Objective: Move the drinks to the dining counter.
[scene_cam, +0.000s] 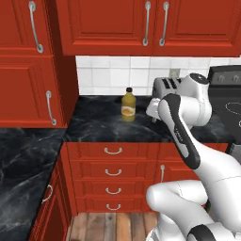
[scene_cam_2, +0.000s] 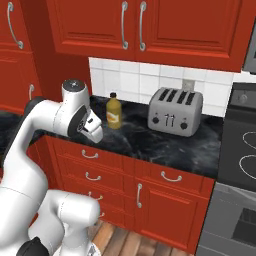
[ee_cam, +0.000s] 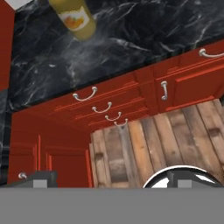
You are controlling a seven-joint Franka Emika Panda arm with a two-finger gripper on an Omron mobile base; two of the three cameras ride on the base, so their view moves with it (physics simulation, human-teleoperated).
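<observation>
Item: squat amber-orange juice bottle (scene_cam: 128, 105) with a dark cap and pale label, which stood upright on the black marbled bench (scene_cam: 101, 123), near the white tiled back wall (scene_cam: 113, 75) and well left of the silver four-slot toaster (scene_cam_2: 175, 110). In my hand view the same bottle (ee_cam: 74, 18) showed at the top edge, on the bench above the red drawer fronts (ee_cam: 105, 105) with their curved metal handles. Item: my hand (scene_cam_2: 93, 129), which hung in the air over the front edge of the bench, apart from the bottle and touching nothing; it held nothing, and whether its fingers were spread or closed I could not tell, since the tips (ee_cam: 40, 179) showed merely as small dark stubs at the bottom of the hand view. Item: red wall cabinets (scene_cam: 150, 26) with long metal handles, which ran above the bench. Item: dark stove (scene_cam_2: 239, 145), which stood at the right of the toaster. Item: wooden plank floor (ee_cam: 166, 140), which lay below the drawers.
</observation>
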